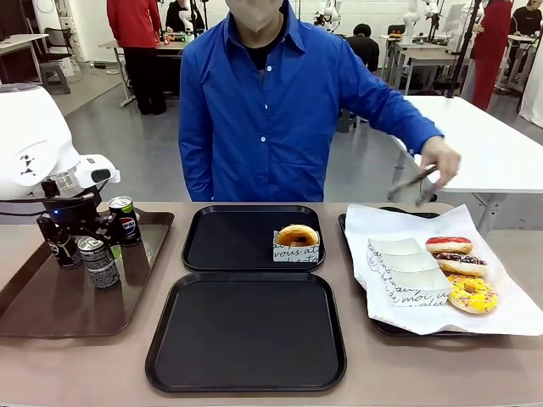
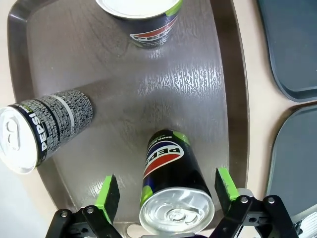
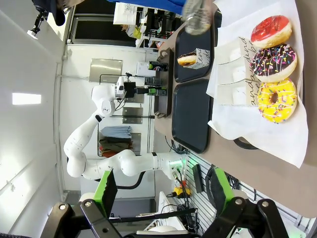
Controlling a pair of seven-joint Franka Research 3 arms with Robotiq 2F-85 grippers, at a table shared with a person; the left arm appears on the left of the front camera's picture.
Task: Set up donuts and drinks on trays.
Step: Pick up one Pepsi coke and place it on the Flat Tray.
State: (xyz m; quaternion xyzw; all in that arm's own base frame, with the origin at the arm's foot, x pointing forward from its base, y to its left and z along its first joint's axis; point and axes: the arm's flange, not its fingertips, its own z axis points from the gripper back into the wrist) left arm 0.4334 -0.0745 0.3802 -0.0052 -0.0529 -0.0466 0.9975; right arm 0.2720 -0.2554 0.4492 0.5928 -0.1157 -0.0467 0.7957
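Right now your left gripper (image 2: 167, 191) stands wide open astride a black drink can (image 2: 171, 163) toward the brown tray's (image 2: 59, 44) near right corner, with two more cans (image 2: 44, 130) beside it. Your right gripper (image 3: 166, 191) hangs open too, gripping nothing, high on the near side of the paper-lined tray (image 1: 416, 331) and its three iced donuts (image 1: 462, 264). One sleeved donut (image 1: 297, 236) sits in the far black tray's (image 1: 229, 242) near right corner.

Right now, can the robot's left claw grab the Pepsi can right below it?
Probably yes. The left claw is open, with its green pads on either side of the can, and nothing sits between them. The other cans stand well apart on the brown tray.
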